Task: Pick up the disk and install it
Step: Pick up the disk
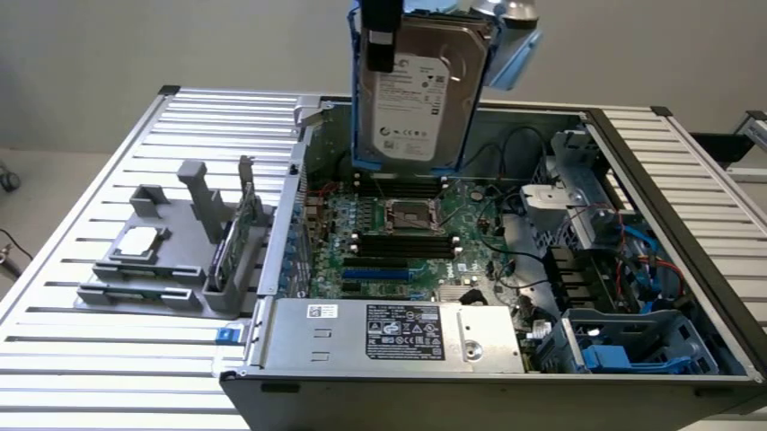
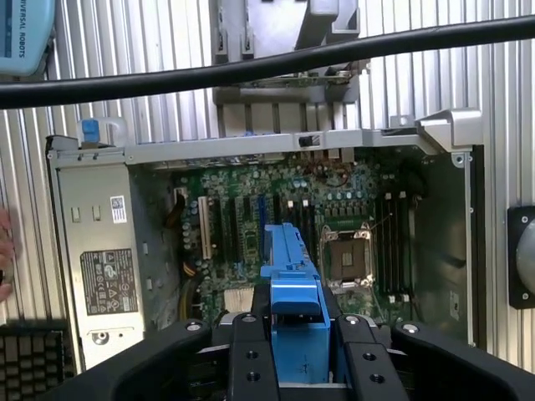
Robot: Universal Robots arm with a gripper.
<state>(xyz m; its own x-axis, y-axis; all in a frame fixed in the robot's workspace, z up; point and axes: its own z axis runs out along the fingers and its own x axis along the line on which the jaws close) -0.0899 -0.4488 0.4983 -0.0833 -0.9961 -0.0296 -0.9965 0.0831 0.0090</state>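
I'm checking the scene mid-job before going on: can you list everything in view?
disk: one, silver-grey in a blue carrier, held upright above the open case
computer case: one, grey, open, on the table
motherboard: one, green, inside the case
power supply: one, silver, at the case's near edge
fixture: one, grey, on the table at the exterior view's left
table: one, slatted silver, under everything
gripper: one, black, shut on the disk

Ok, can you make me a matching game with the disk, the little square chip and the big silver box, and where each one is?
1 the disk
2 little square chip
3 big silver box

A on the grey stand beside the computer
B lying flat inside the computer
C up in the air above the computer

Pairs: 1-C, 2-A, 3-B
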